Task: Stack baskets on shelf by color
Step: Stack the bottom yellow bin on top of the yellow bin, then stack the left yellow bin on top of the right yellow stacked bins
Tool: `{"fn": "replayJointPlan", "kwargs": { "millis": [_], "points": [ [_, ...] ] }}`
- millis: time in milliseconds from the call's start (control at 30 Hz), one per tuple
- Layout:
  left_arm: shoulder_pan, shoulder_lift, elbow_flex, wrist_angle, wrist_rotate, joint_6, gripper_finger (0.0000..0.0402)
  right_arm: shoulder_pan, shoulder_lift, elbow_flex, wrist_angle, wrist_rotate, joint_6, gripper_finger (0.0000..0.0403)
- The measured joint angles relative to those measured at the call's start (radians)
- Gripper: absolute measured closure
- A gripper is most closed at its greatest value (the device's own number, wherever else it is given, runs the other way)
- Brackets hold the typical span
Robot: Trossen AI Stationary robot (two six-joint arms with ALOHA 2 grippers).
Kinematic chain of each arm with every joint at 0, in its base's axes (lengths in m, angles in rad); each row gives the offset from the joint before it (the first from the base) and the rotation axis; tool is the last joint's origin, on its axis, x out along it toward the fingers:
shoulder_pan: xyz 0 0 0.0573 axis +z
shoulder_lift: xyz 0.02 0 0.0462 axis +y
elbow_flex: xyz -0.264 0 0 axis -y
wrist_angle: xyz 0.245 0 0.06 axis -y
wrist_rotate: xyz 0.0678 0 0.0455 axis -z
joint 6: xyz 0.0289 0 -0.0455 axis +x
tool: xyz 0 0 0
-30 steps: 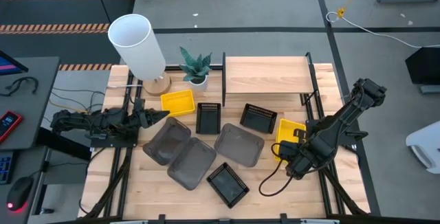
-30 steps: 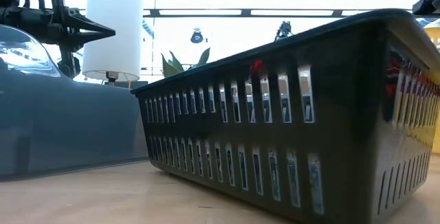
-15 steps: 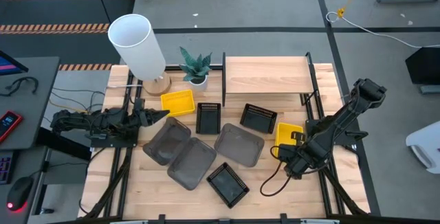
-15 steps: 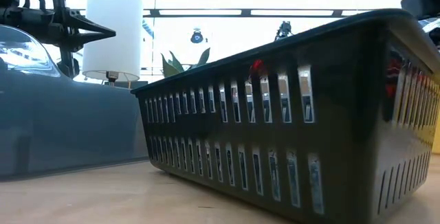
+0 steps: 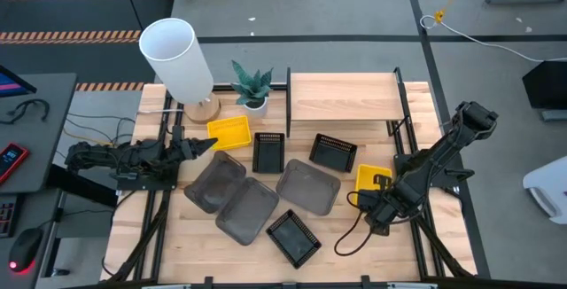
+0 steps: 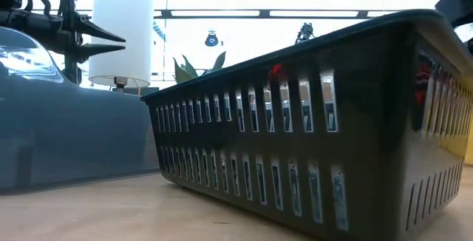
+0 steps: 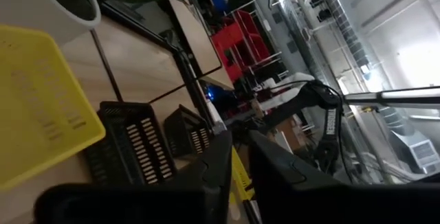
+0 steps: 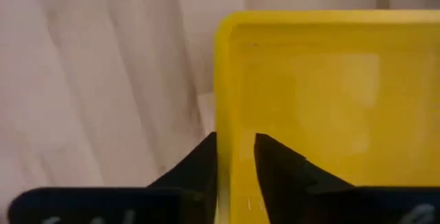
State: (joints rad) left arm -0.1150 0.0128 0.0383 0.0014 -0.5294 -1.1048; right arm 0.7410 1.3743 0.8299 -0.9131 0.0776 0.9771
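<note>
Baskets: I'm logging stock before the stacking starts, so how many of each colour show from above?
Bright yellow rectangular plastic baskets: 2
Smoky grey round-cornered plastic baskets: 3
Black mesh-walled rectangular baskets: 3
Total: 8

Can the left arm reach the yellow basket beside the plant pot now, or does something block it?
Probably yes. The left gripper hangs just beside that yellow basket, fingers slightly parted, with nothing visible between them. The grey basket lies nearer the front, out of the way.
</note>
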Motion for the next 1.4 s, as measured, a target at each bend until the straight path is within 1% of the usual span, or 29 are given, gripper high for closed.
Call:
{"fn": "replayJointPlan", "kwargs": {
  "millis": [100, 200, 300, 533, 767, 1100, 1200, 1300, 1400],
  "points": [
    [0.0, 0.0, 0.0, -0.001, 0.0, 0.047, 0.0327, 0.001, 0.0, 0.038, -0.005, -0.035, 0.013, 0.0282],
    [0.0, 0.0, 0.0, -0.004, -0.001, 0.088, 0.0322, 0.001, 0.0, 0.077, -0.007, -0.02, 0.04, 0.0271],
    [0.0, 0.0, 0.0, -0.006, -0.002, 0.102, 0.0322, 0.001, 0.0, 0.11, -0.006, 0.012, 0.062, 0.0269],
    [0.0, 0.0, -0.001, -0.008, -0.002, 0.103, 0.033, 0.001, 0.0, 0.136, 0.001, 0.029, 0.087, 0.0269],
    [0.0, 0.0, -0.002, 0.007, -0.002, 0.103, 0.0327, -0.008, 0.0, 0.136, -0.01, 0.091, -0.019, 0.0268],
    [0.0, 0.0, -0.008, 0.053, 0.003, 0.043, 0.0334, -0.132, 0.0, 0.136, 0.078, 0.107, -0.222, 0.0268],
    [0.0, 0.0, -0.004, 0.05, 0.067, 0.06, 0.0334, -0.182, 0.0, 0.136, 0.093, 0.109, -0.292, 0.0268],
    [0.0, 0.029, 0.033, 0.044, 0.124, 0.069, 0.0339, -0.224, 0.0, 0.155, 0.095, 0.071, -0.333, 0.0268],
    [0.0, 0.083, 0.09, -0.003, 0.134, 0.078, 0.0344, -0.248, 0.0, 0.188, 0.098, 0.066, -0.359, 0.0268]
  ]
}}
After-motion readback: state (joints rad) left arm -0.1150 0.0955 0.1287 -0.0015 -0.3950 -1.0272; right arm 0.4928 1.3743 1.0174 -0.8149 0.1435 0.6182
